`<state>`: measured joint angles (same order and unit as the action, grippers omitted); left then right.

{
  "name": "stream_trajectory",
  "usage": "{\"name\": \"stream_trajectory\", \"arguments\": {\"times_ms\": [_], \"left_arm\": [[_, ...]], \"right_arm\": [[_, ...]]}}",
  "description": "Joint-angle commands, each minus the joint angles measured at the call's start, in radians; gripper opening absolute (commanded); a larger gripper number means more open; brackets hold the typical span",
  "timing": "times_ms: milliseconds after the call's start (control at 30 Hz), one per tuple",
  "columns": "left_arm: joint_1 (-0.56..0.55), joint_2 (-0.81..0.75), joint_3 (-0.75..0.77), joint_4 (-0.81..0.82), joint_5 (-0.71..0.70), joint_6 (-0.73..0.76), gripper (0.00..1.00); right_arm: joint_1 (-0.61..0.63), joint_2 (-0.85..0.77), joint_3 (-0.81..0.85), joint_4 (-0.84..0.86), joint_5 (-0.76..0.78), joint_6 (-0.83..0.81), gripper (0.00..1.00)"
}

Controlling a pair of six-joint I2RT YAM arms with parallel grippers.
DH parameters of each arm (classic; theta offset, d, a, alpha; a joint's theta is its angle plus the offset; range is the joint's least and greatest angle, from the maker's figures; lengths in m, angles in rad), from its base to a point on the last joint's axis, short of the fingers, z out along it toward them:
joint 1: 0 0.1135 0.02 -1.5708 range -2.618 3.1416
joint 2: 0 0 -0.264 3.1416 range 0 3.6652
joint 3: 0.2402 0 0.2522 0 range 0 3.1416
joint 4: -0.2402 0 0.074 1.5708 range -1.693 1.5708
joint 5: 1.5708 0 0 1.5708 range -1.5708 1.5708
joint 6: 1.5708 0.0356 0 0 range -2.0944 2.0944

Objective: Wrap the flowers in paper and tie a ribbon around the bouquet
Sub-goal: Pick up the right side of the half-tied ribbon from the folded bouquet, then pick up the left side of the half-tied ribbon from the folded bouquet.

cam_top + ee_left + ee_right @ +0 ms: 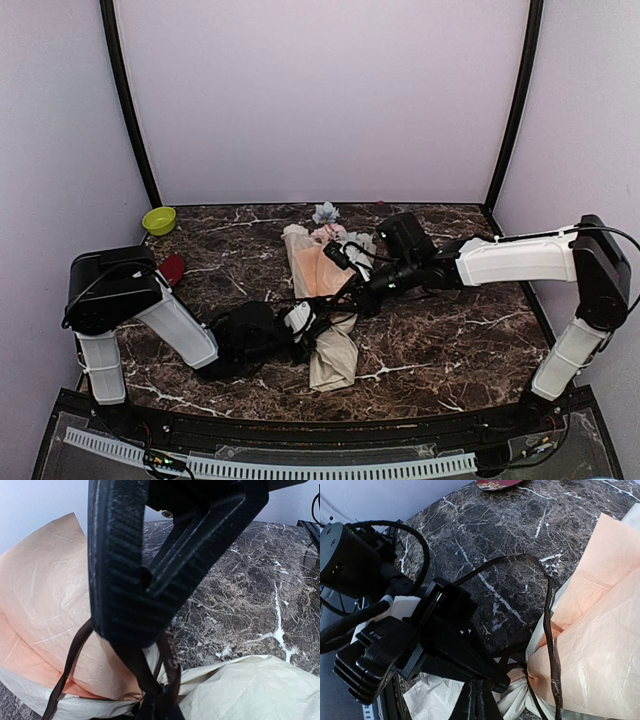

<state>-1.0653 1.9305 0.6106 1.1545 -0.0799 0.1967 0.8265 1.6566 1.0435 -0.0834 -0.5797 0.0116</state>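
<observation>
The long cone-shaped bouquet of peach and beige paper lies on the dark marbled table, about midway between the two arms. Its pink, white and pale blue artificial flowers point to the far side, and its crinkled beige paper tail points toward the arm bases. The thin dark brown ribbon is already looped around the gathered neck of the cone, where it seems crossed or knotted. A loose loop of it arches over the table beside the neck.

Both pairs of jaws meet at that neck. The left jaws are fully closed, and ribbon strands run out from under their tip in the left wrist view, so they appear to pinch the ribbon. The right jaws are closed too, just beside the left ones. Strands converge on them, so I judge they hold the ribbon as well, though the contact itself is hidden.

The step in hand looks like cinching the tie. To do it well, the arms should draw apart along one line across the neck, low over the table, with matched pull so the cone neither slides nor rolls. The strand is narrow and slick, so the pinch must be firm. The paper is thin, so tension should build gently and stop once the gather tightens. The loose loop could snag a finger, and the close-set jaws could knock together.
</observation>
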Motion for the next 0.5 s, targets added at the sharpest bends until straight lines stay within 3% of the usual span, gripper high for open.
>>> {"name": "stream_trajectory", "arguments": {"times_ms": [0,100,233,300,467], "left_arm": [[-0.003,-0.018,0.011,-0.015,0.009,-0.009,0.00],[-0.004,-0.035,0.023,-0.073,0.001,-0.014,0.02],[-0.004,-0.129,0.010,-0.164,-0.084,-0.052,0.61],[-0.004,-0.199,-0.009,-0.223,-0.123,-0.071,0.76],[-0.004,-0.368,0.006,-0.486,-0.131,-0.123,0.88]], "right_arm": [[-0.006,0.007,0.001,0.002,0.008,0.014,0.00],[-0.009,0.003,0.000,0.008,0.040,0.039,0.00],[-0.018,0.006,0.002,0.009,0.075,0.070,0.00],[-0.018,0.006,0.005,0.008,0.082,0.080,0.00],[-0.019,0.014,0.017,-0.007,0.104,0.081,0.00]]}}
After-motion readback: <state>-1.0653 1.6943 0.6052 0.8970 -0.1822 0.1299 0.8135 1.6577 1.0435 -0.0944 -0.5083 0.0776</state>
